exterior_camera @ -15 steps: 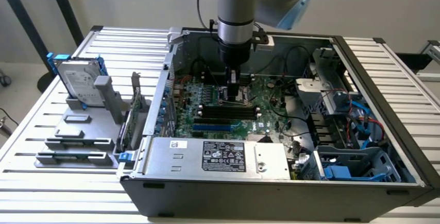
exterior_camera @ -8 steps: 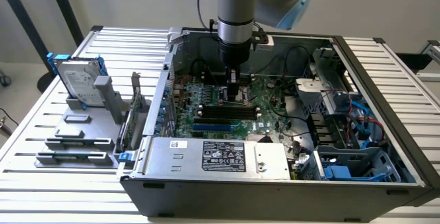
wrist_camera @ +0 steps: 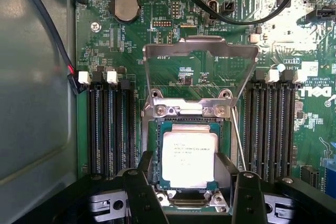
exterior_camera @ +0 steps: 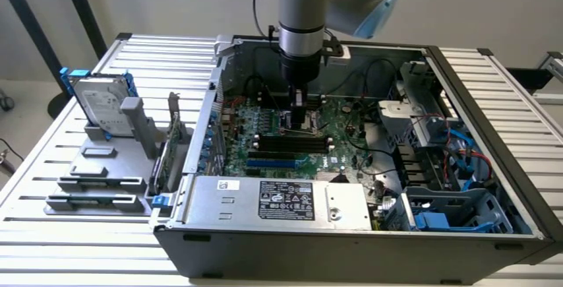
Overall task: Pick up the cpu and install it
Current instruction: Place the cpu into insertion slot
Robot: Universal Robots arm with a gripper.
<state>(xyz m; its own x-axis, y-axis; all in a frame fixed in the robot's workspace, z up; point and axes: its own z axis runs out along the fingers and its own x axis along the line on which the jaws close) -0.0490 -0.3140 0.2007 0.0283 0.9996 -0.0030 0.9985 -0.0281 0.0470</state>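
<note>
**While the jaws stand wide, the cpu lies in its socket**

Where the slatted metal table [exterior_camera: 39, 188] carries the work, an open computer case [exterior_camera: 352, 251] lies on its side, innards up. The robot arm [exterior_camera: 304, 10] drops straight down into the case, toward its far wall. A silver power supply [exterior_camera: 281, 200] fills the near side of the case, label up. On the exterior view's left, outside the case, a hard drive [exterior_camera: 99, 105] with blue brackets stands upright in a grey fixture [exterior_camera: 97, 168], well apart from the arm.

The green motherboard [exterior_camera: 339, 135] covers the case floor. The gripper [exterior_camera: 299, 117] hangs just above it, near the board's middle.

Wrist view: two banks of black memory slots [wrist_camera: 110, 124], one on each side of the processor socket. The socket's metal load plate [wrist_camera: 199, 51] is swung up and open. Its thin lever [wrist_camera: 239, 140] stands free beside it.

The cpu [wrist_camera: 189, 156] lies flat in the socket, silver-grey top up, printed text showing, green edge square to the socket frame. The black fingers [wrist_camera: 142, 192] are spread wide, one on each side of the chip, just beside its edges. They clamp nothing that I can make out. Whether the tips touch the chip's edge, I cannot tell.

A coin battery [wrist_camera: 126, 8] sits on the board beyond the load plate, apart from the socket.
</note>
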